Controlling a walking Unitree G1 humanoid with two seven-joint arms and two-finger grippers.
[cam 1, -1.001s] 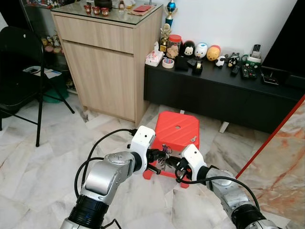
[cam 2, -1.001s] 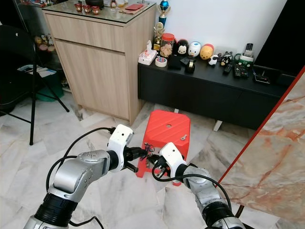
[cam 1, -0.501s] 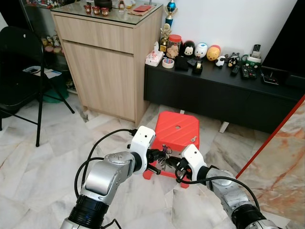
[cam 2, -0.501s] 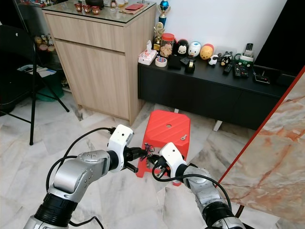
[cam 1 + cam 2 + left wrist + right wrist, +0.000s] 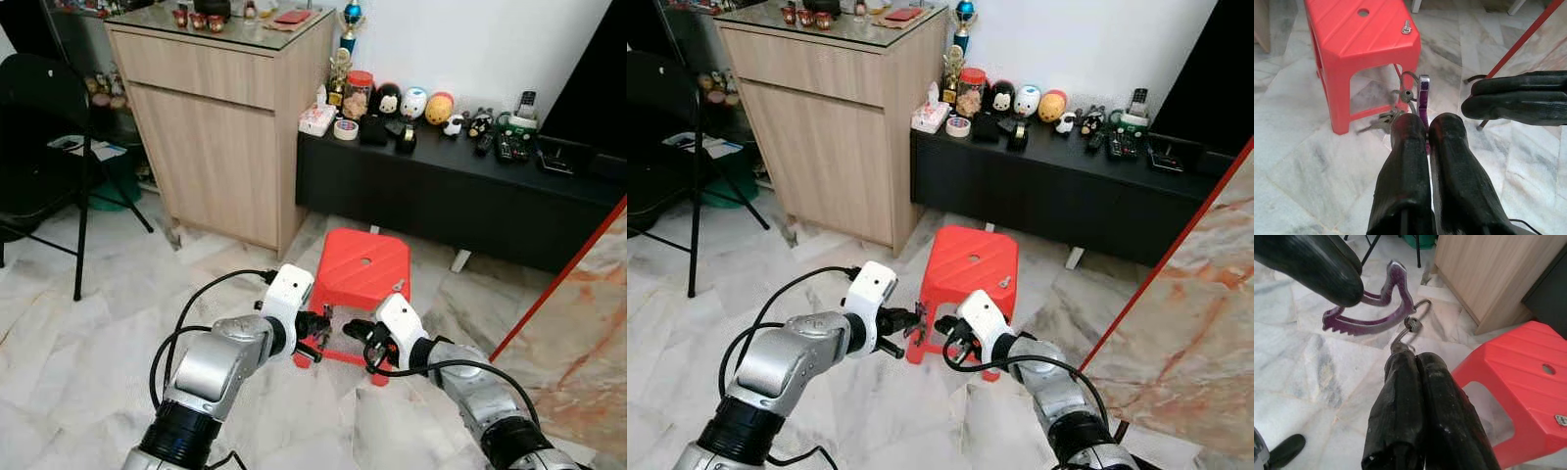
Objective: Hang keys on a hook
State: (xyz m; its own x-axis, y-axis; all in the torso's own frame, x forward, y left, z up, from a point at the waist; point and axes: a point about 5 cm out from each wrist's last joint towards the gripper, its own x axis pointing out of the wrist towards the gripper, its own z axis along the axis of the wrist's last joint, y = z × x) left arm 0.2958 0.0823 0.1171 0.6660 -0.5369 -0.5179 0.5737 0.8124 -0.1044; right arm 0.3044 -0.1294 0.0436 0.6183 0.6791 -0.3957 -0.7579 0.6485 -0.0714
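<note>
**Keys and purple hook held in mid-air before the red stool**

The keys (image 5: 1382, 122) hang in a small bunch on a wire ring (image 5: 1418, 308) from the purple hook (image 5: 1371, 308), a flat, toothed, bird-like piece. The left pincer (image 5: 1427, 128) has its two black fingers pressed together on the lower end of the hook, the hook rising just beyond the fingertips and the keys dangling beside them. The right pincer (image 5: 1409, 357) faces it from close by, its fingers closed too; its tips are a short gap away from the wire ring, and it holds nothing. In the head views the two pincers nearly meet above the marble floor (image 5: 88, 343), in front of the red stool (image 5: 364, 269). Behind the stool a low black bench (image 5: 460, 186) carries figurines and remotes, beside a wooden cabinet (image 5: 220, 137). A black chair (image 5: 39, 147) stands on the robot's left.
</note>
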